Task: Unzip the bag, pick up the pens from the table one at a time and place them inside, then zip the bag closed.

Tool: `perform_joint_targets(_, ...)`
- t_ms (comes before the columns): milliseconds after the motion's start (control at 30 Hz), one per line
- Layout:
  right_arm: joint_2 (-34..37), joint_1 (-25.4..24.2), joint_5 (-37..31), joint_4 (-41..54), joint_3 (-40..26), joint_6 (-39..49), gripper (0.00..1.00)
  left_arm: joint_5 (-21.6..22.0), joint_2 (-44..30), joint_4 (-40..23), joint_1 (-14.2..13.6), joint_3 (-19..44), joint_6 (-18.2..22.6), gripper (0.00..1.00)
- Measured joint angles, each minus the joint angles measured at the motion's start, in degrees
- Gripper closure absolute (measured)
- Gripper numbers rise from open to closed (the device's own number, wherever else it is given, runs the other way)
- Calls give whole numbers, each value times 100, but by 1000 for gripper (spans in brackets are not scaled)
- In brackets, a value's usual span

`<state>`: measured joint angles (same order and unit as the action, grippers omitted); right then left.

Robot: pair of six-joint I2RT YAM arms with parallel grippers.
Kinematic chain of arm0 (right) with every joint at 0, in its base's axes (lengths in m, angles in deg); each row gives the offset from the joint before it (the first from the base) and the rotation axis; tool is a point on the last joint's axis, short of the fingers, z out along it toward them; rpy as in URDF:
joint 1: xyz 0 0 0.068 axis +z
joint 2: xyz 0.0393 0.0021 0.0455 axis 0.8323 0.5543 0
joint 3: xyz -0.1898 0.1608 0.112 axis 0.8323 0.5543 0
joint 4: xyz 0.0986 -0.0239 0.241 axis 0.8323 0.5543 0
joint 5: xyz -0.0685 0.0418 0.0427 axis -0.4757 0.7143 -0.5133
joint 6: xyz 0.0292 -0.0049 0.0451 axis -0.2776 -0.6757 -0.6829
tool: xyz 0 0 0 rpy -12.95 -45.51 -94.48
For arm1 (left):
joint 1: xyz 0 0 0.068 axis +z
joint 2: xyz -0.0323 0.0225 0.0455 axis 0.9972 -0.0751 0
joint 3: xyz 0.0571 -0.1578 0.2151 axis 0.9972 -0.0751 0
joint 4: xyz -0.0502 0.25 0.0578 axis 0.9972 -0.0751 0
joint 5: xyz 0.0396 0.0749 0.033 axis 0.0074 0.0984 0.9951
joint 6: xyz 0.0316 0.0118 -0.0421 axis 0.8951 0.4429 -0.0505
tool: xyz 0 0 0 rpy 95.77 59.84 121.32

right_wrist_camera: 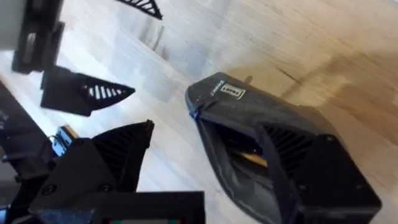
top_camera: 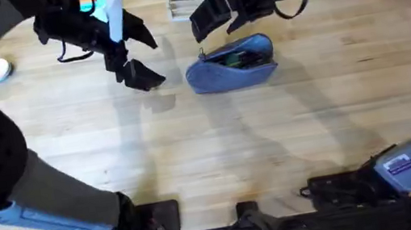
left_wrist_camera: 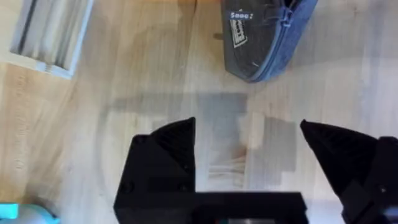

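Here the bag [top_camera: 230, 64] lies unzipped near the middle of the bench [top_camera: 219, 154], pens [top_camera: 241, 58] inside. The left tool [top_camera: 136, 68] hangs beside it, jaws spread, empty. The right tool [top_camera: 217, 17] hovers just above it, also spread, empty.
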<state>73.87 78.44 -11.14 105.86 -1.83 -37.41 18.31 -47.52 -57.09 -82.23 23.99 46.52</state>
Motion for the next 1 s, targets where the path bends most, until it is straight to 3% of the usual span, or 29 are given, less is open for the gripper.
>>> perform_joint_targets(267,630,23,157,-591,0,-507,5,-45,-27,351,9,0,227,7)
perform_joint_targets(867,1170,399,540,-627,-2,-756,4,-68,-27,305,323,0,263,7)
perform_joint_targets(1000,1201,409,851,-646,-2,-757,74,-73,-27,238,321,0,263,7)
